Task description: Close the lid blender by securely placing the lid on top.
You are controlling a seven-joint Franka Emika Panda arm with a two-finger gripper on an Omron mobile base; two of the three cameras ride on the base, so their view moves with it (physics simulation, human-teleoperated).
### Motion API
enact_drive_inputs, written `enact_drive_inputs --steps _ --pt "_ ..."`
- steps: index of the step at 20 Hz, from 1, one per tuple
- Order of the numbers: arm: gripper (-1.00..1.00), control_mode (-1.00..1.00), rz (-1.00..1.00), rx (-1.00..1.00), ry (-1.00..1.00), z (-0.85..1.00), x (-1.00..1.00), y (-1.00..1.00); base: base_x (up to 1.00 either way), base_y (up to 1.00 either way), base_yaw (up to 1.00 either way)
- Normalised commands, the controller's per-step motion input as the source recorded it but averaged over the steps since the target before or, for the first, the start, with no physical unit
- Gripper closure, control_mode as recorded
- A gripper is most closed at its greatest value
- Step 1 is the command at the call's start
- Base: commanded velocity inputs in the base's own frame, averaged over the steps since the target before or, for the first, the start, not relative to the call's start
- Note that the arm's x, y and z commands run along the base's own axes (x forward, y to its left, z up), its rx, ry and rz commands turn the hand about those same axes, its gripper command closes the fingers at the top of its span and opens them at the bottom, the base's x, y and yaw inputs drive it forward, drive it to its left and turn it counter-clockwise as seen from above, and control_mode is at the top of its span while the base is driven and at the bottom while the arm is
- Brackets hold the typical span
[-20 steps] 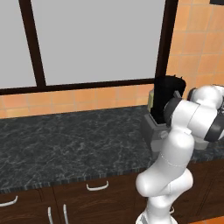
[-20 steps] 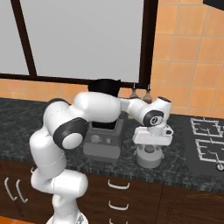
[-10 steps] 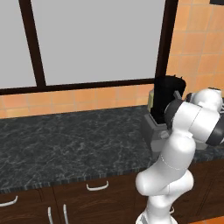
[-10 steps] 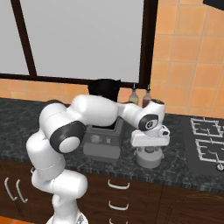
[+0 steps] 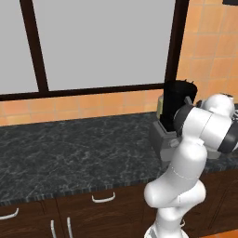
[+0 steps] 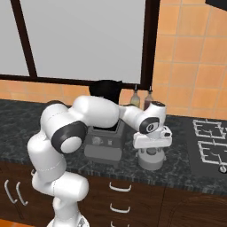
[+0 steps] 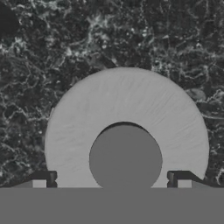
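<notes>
The blender (image 6: 105, 133) stands on the dark stone counter, its near-black jar (image 5: 179, 100) open at the top above a boxy grey base (image 5: 162, 137). Just right of it the light grey round lid (image 6: 150, 160) lies flat on the counter. My gripper (image 6: 151, 150) hangs directly over the lid, pointing down. In the hand view the lid (image 7: 127, 105) is large and close, with a darker round knob at its middle. The gripper (image 7: 114, 180) is open, one fingertip on each side of the knob, with nothing held.
Two bottles (image 6: 135, 95) (image 6: 148, 96) stand against the tiled wall behind the blender. A stove top (image 6: 210, 142) lies to the right of the lid. My own arm curves in front of the blender's base. Drawers (image 6: 119, 188) run under the counter edge.
The hand has shifted slightly left and sunk a little over the lid. The lid and the blender have not moved.
</notes>
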Motion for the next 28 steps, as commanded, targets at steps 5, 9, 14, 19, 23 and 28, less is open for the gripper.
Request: enact_drive_inputs --steps 5,9,14,19,23,28 --pt "-1.00 -1.00 0.00 0.00 0.00 -0.07 0.27 -0.06 0.00 0.00 0.00" --pt "1.00 -1.00 0.00 0.00 0.00 -0.20 0.12 0.00 0.00 0.00 0.00" --pt "1.00 -1.00 0.00 0.00 0.00 -0.10 0.11 0.00 0.00 0.00 0.00" --pt "1.00 -1.00 0.00 0.00 0.00 0.16 0.00 0.00 0.00 0.00 0.00" --pt "1.00 -1.00 0.00 0.00 0.00 0.69 -0.14 -0.27 0.00 0.00 0.00" --pt "1.00 -1.00 0.00 0.00 -0.06 0.96 -0.21 -0.30 0.00 0.00 0.00"
